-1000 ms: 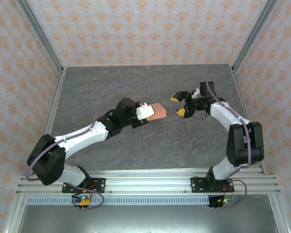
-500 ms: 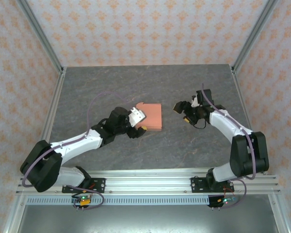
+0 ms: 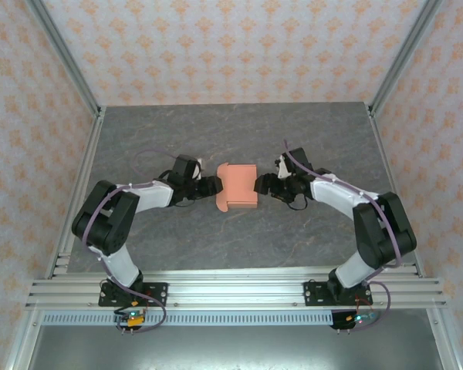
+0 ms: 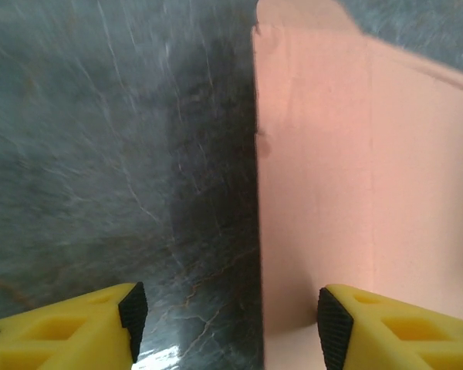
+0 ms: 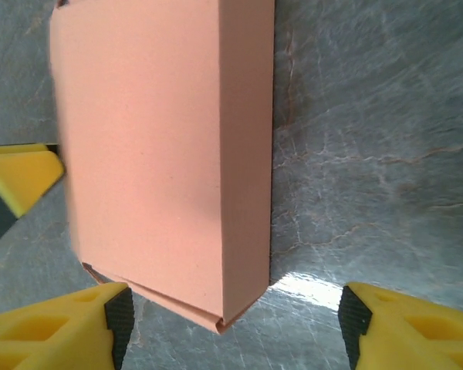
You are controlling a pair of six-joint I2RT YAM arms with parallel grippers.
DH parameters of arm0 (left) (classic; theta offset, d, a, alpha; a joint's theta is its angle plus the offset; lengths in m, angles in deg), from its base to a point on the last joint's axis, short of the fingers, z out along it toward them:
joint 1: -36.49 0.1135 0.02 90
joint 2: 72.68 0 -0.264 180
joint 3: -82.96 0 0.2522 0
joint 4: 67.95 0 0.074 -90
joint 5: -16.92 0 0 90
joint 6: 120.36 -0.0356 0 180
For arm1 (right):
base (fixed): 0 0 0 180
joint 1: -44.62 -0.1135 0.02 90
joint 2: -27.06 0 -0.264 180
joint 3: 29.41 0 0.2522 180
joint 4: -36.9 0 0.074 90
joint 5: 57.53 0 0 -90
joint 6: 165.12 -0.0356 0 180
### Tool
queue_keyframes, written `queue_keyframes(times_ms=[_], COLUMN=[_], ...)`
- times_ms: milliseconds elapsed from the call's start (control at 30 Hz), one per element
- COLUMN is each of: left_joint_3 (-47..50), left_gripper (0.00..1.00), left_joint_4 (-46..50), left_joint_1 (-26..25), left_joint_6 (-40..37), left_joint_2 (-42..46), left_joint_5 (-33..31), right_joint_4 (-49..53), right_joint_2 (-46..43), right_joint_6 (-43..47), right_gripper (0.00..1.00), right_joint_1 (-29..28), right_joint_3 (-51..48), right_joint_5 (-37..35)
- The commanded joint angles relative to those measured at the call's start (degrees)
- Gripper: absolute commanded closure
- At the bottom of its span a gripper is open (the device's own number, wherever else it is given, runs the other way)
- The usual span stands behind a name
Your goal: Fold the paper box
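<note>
**Box lies flat, both grippers released beside it**

1 second ago the left gripper carried the paper box above the tabletop, with the right gripper well apart from it. Now the box lies flat near the middle of the tabletop. Both arms have come down low, 1 gripper on each side of the box.

The left gripper is released. In its wrist view the 2 yellow fingers stand wide apart, and the box's left edge runs up between them. The right gripper is released too, its 2 fingers spread, with 1 corner of the box between them.

The box looks closed, with an untucked flap sticking out along its left side, and we cannot see inside it. Bare grey surface lies between the box and the far edge, and again toward the near edge. The left and right edges are well apart from it, beyond the arms.
</note>
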Motion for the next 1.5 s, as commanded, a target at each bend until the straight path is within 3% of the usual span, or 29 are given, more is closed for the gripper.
queue_keyframes(times_ms=[0,167,500,733,1033,1467], left_joint_3=[-1.45,-1.30,-1.19,-1.28,-3.03,-7.68], left_gripper=[0.39,0.39,0.40,0.42,0.42,0.52], left_joint_4=[-7.51,-9.81,-12.29,-12.43,-11.13,-9.21], left_joint_1=[-0.22,-0.21,-0.17,-0.25,-3.64,-7.84], left_joint_6=[6.30,6.01,6.92,8.24,8.84,11.23], left_joint_2=[-1.09,-1.77,-3.37,-2.56,-0.84,1.27], left_joint_5=[5.92,7.97,10.23,11.51,11.03,10.79], right_joint_4=[-3.78,-6.51,-15.07,-26.44,-28.14,-32.87], right_joint_2=[2.65,8.39,14.34,17.93,17.21,20.99], right_joint_6=[-2.23,-3.93,-8.16,-13.49,-12.74,-15.58], right_gripper=[0.31,0.46,0.63,0.65,0.65,0.65], right_joint_1=[0.10,0.38,3.85,5.23,9.46,9.97], right_joint_3=[3.07,5.69,4.12,0.29,-3.56,-4.11], right_joint_5=[3.71,8.04,15.61,19.88,20.82,20.83])
